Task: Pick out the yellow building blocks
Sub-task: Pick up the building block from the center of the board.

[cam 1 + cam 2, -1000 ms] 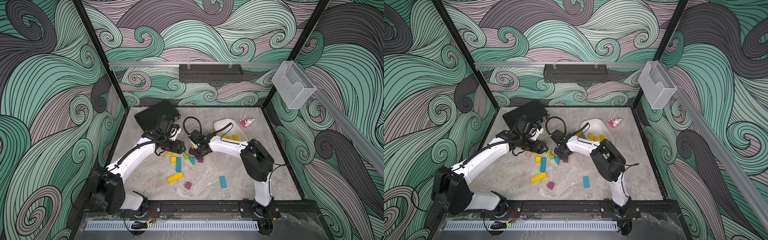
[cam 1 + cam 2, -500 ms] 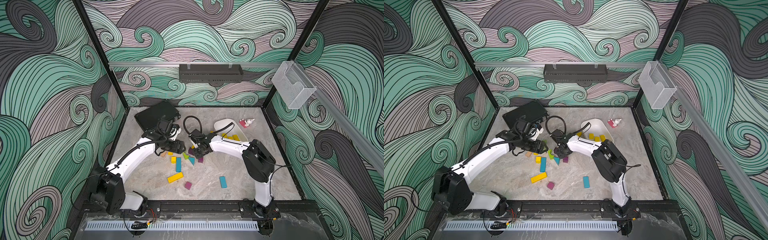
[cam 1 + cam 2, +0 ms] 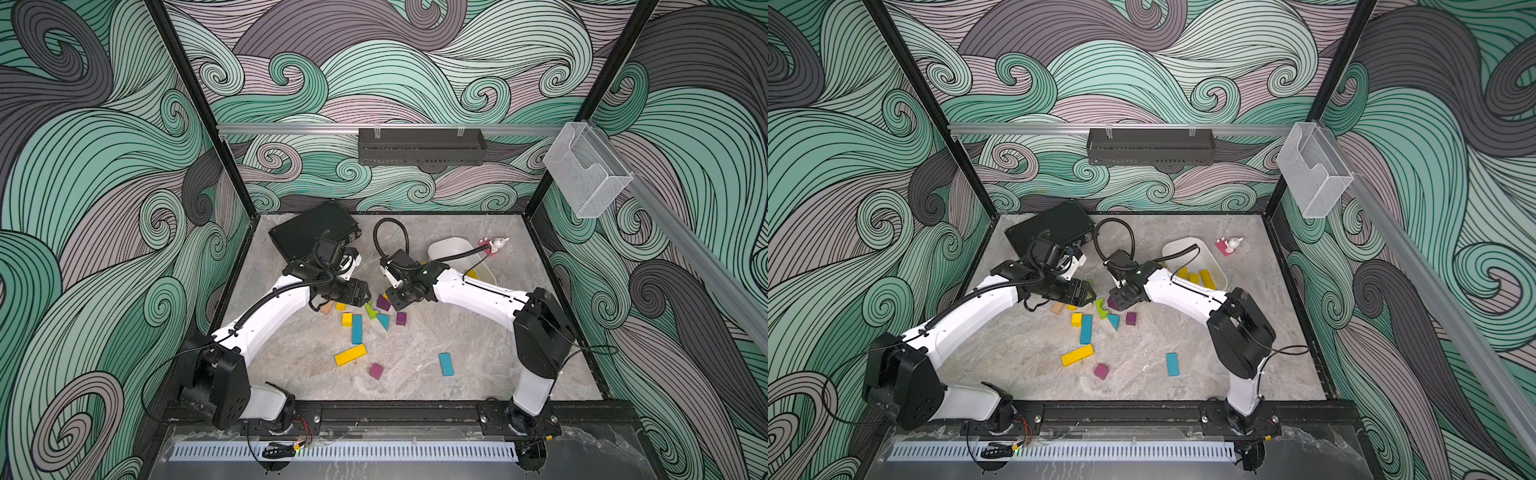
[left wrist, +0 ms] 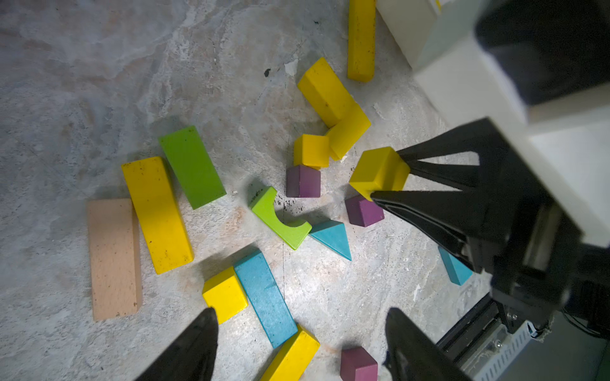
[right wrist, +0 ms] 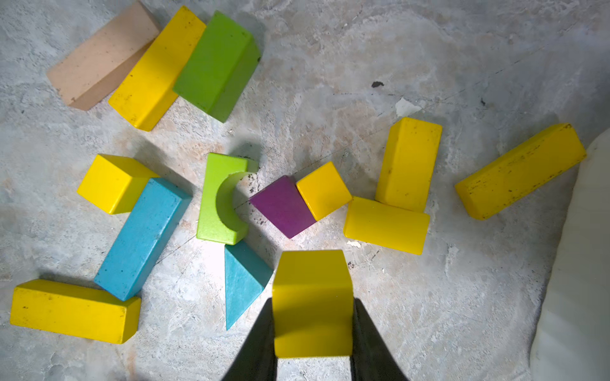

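Note:
My right gripper is shut on a yellow cube; in the left wrist view the same yellow cube sits between its black fingers, close over a purple cube. Other yellow building blocks lie around it: a cube, two short blocks, long bars and another cube. My left gripper hovers open over the pile, holding nothing. In a top view, more yellow blocks lie in the white bin.
Mixed in are a tan bar, a green block, a green arch, a blue bar, a teal wedge and a purple cube. A black case sits back left, a pink toy to the right of the bin.
The right gripper's jaws have closed onto the yellow cube. The left arm has hardly moved; the right gripper has risen.

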### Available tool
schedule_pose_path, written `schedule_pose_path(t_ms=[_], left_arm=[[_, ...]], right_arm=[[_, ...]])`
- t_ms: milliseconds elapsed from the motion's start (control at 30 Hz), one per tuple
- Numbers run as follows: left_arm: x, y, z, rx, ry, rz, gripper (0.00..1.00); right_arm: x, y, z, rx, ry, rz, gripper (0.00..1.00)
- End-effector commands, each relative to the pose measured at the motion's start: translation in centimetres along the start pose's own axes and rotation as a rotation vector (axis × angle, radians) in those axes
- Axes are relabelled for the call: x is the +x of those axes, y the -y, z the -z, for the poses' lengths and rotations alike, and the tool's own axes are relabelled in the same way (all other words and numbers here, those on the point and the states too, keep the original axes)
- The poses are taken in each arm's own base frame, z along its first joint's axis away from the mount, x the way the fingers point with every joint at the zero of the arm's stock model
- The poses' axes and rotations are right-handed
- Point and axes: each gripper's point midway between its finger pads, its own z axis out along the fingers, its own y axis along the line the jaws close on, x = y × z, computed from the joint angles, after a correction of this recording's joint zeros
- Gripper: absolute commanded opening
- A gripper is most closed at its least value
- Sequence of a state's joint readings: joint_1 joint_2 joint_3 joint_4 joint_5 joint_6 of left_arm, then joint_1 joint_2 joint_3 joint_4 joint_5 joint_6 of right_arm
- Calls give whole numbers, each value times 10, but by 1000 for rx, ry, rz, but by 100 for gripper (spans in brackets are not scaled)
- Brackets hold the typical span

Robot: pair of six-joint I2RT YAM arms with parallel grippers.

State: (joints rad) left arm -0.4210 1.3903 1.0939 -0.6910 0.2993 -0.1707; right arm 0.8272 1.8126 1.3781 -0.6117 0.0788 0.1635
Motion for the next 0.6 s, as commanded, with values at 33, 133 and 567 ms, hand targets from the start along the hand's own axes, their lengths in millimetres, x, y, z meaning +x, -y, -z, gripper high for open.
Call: schedule_pose_path(t_ms=[33, 133, 567], left_arm=[[-13, 3, 10, 8, 53, -4, 79], [-19, 5, 13, 13, 66, 1, 79], [-42, 24, 24, 54, 134, 14, 77]], right_arm=[[3, 3, 13, 18, 12, 17, 14], [2, 5, 21, 17, 30, 24, 10], [-7, 22, 71, 35, 151, 20, 0]])
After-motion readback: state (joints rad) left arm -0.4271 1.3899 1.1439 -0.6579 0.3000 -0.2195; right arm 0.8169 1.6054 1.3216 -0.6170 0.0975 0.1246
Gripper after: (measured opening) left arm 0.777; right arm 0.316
